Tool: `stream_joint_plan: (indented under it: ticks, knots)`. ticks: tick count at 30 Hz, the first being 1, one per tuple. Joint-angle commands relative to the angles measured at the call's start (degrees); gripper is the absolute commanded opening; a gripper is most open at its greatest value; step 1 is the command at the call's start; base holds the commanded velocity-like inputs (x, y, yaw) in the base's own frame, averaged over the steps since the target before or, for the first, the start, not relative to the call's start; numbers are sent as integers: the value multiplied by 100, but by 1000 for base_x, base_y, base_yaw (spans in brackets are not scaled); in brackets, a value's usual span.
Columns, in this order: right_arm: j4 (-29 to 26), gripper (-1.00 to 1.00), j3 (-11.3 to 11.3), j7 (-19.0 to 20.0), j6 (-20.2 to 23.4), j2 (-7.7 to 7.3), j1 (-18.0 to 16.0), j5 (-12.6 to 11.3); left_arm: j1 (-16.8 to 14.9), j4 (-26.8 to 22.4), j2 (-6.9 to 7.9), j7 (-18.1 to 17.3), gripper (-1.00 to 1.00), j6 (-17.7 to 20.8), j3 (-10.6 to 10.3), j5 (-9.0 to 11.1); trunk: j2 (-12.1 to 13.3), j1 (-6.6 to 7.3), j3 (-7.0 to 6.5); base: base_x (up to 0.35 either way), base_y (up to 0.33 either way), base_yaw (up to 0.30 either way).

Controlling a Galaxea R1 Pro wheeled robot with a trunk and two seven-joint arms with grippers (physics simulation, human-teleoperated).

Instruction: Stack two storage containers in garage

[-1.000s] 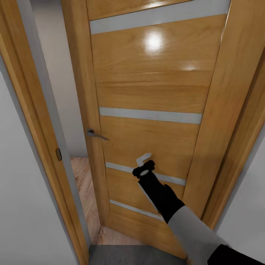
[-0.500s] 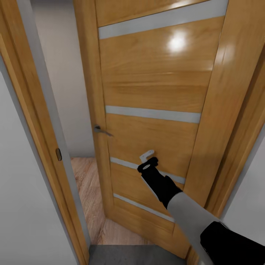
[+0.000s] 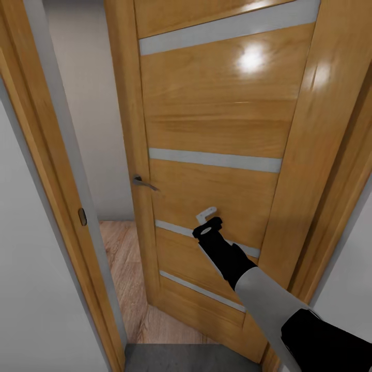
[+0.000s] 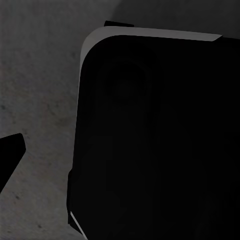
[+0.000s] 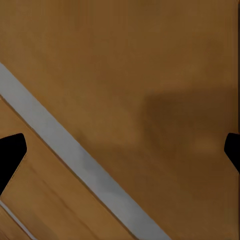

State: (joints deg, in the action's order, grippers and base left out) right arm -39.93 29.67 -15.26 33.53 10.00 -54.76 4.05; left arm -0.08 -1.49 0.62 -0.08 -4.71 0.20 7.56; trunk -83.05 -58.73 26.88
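The right gripper point(image 3: 208, 223), jaws spread, presses the orange-brown wooden door point(image 3: 217, 129), which has swung wider over the last second, exposing light wood-plank floor point(image 3: 119, 268) beyond. Left jaws: cannot tell.

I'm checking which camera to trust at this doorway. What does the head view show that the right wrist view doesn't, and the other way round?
Head view: the whole orange-brown wooden door standing ajar, its metal lever handle, the wooden door frame, a strip of light wood-plank floor through the gap, dark grey concrete floor at the threshold, and the right gripper against the door panel.

Right wrist view: a close look at the panel between two dark fingertips spread wide apart.

Both: the door's wood and a pale grey inlay stripe.
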Motion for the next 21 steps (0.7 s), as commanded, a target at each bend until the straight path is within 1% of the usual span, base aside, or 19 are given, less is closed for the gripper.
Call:
stream_joint_plan:
  ticks: [1,21]
  knots:
    - [-15,100,21,-18,57,0,-8,140,0,-1,0,-1,100,-13,-3,43,-3,0,4,0,0,0]
    - [-94,100,4,12,122,0,-8,141,0,-1,-2,-1,100,-13,-3,45,-3,0,4,0,0,0]
